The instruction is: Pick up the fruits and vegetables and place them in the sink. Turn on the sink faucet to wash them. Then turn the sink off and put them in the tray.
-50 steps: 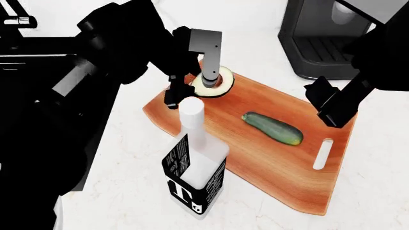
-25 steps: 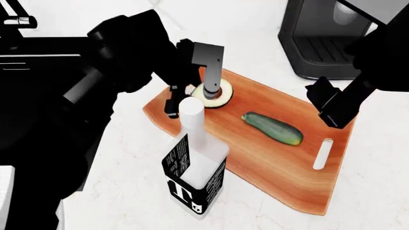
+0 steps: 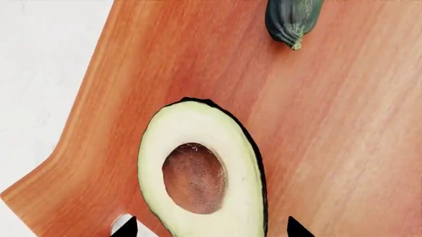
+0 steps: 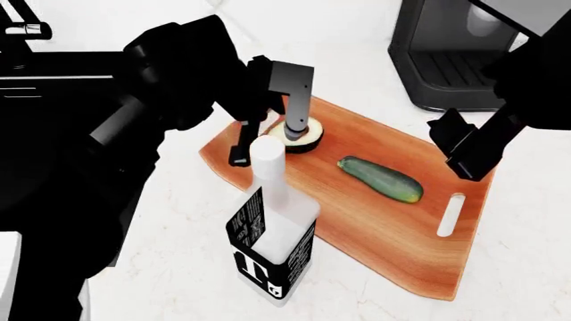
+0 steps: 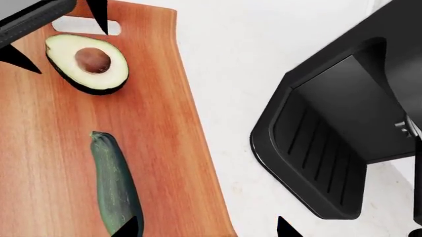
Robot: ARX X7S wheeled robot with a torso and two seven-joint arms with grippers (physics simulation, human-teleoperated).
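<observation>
My left gripper (image 4: 267, 130) open, fingers straddling the avocado (image 3: 201, 175) on the tray (image 4: 375, 221). Zucchini (image 4: 380, 178) lies mid-tray. Right gripper (image 5: 204, 228) open, empty, off the tray.

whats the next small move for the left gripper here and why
Probably lower the left gripper a little further, then close. Its open fingertips sit on either side of the halved avocado, which lies cut face up on the tray and is not yet gripped. The zucchini lies apart, clear of the fingers.
</observation>
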